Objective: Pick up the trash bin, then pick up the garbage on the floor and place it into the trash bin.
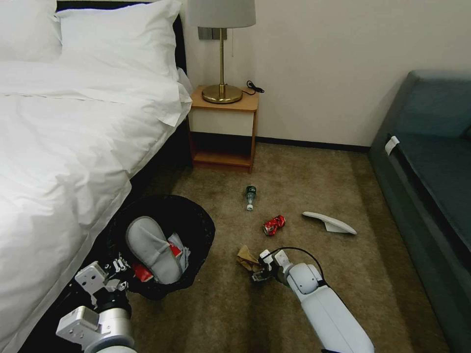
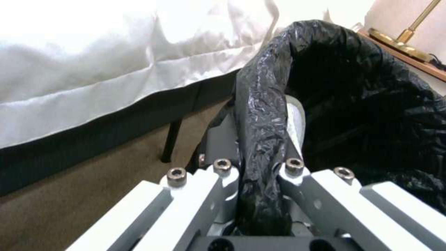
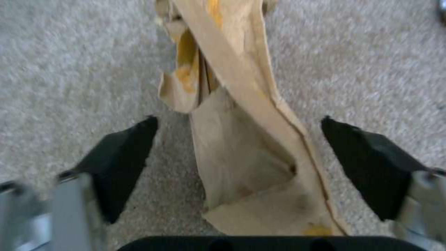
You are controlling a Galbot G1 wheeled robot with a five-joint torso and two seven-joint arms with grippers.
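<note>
Trash bin (image 1: 194, 230): black-lined, tilted toward the camera beside the bed (image 1: 59, 147), its rim pinched by the left end effector (image 1: 117, 274); the wrist view shows the fingers (image 2: 223, 139) pressed together on the bag-covered rim (image 2: 260, 139). Contents: one white slipper (image 1: 154, 252) and red wrappers (image 1: 142, 272). Brown paper bag (image 1: 247, 258): flat on the carpet, lying between the spread black pads (image 3: 125, 157) of the right end effector (image 1: 260, 272), neither pad touching it in the wrist view. Crushed red can (image 1: 274, 225): on the carpet just beyond the right end effector. Green bottle (image 1: 250, 196): farther beyond it, toward the nightstand (image 1: 223, 127). Second white slipper (image 1: 329, 223): beyond and to the right of the right end effector, near the sofa (image 1: 431, 176). Lamp (image 1: 222, 49): on the nightstand.
</note>
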